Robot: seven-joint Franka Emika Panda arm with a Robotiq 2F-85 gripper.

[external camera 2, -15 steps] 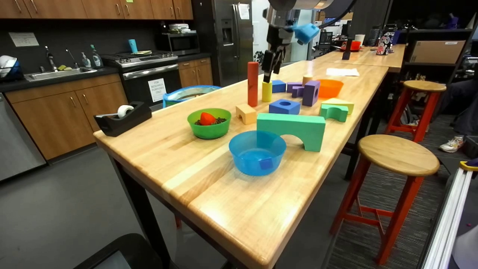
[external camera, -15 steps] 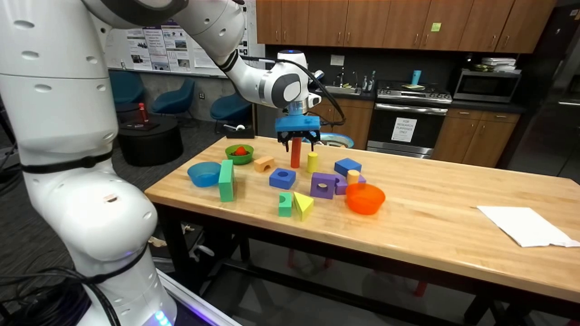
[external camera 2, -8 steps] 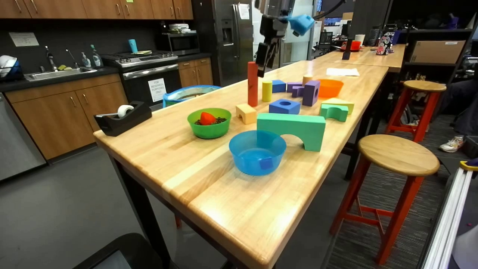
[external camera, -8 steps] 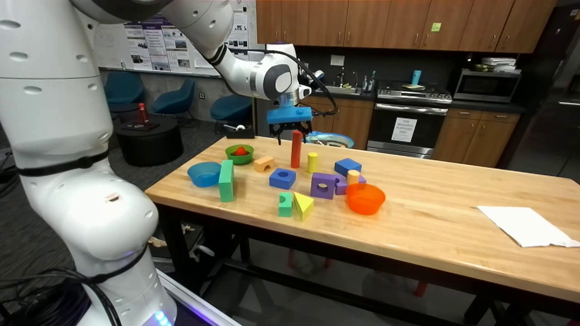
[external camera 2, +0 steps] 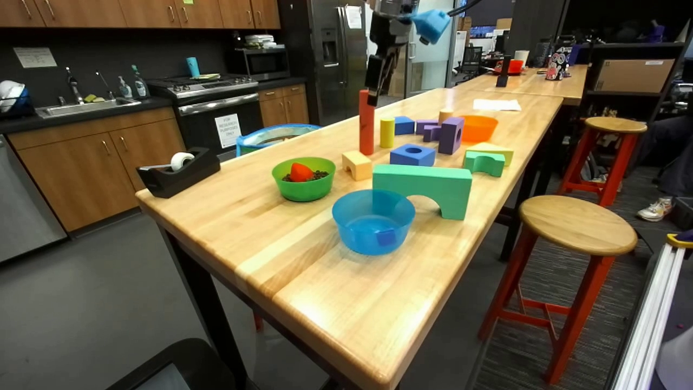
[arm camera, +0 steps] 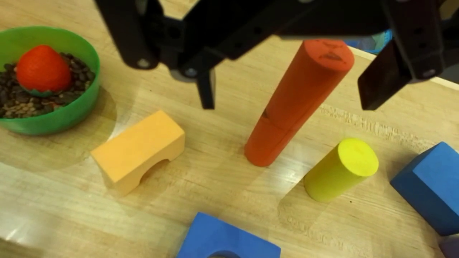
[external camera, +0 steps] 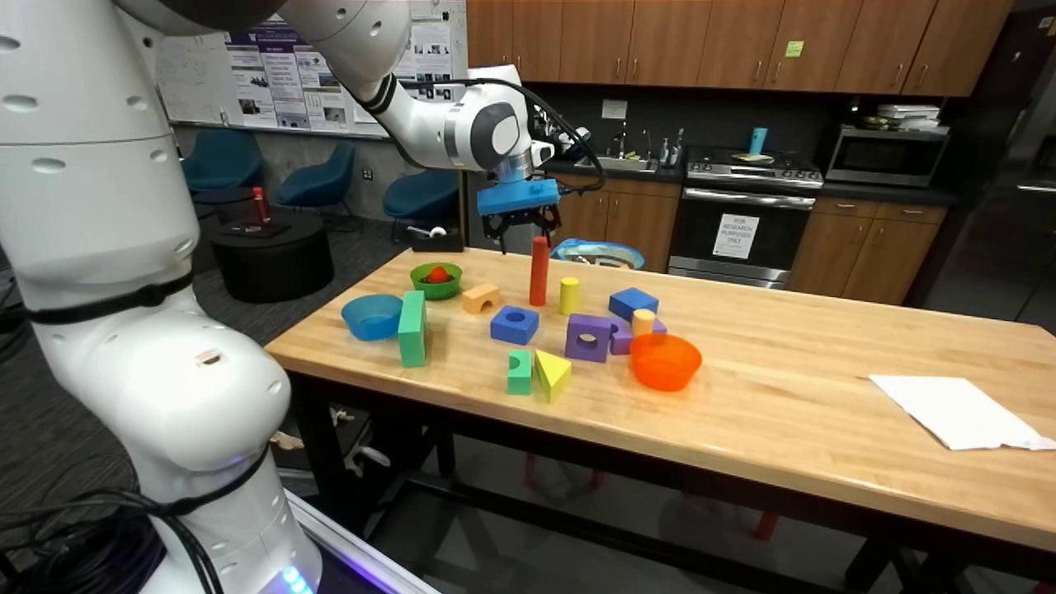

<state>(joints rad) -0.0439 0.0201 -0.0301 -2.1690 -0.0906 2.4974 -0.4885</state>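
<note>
My gripper [arm camera: 288, 107] is open and empty, its two fingers wide apart. It hangs near the top of an upright red cylinder [arm camera: 294, 111], which shows between the spread fingers in the wrist view. I see no contact there. In an exterior view the gripper [external camera 2: 373, 97] overlaps the cylinder's upper right edge, and in an exterior view it hangs [external camera: 525, 239] above the table by the cylinder [external camera: 539, 272]. A shorter yellow cylinder [arm camera: 340, 170] stands beside the red one. An orange arch block [arm camera: 140, 150] lies on the other side. A blue block with a hole [arm camera: 226, 240] lies nearer.
A green bowl [external camera 2: 303, 187] holds a red strawberry-like piece and dark bits. A blue bowl [external camera 2: 373, 238], a green arch block [external camera 2: 422, 181], purple blocks [external camera: 588, 338], an orange bowl [external camera: 665, 363] and a tape dispenser [external camera 2: 178, 170] are on the table [external camera 2: 260, 233].
My gripper has moved left in both exterior views, still near the red cylinder's top, and has risen and tilted slightly. The blocks and bowls have not moved.
</note>
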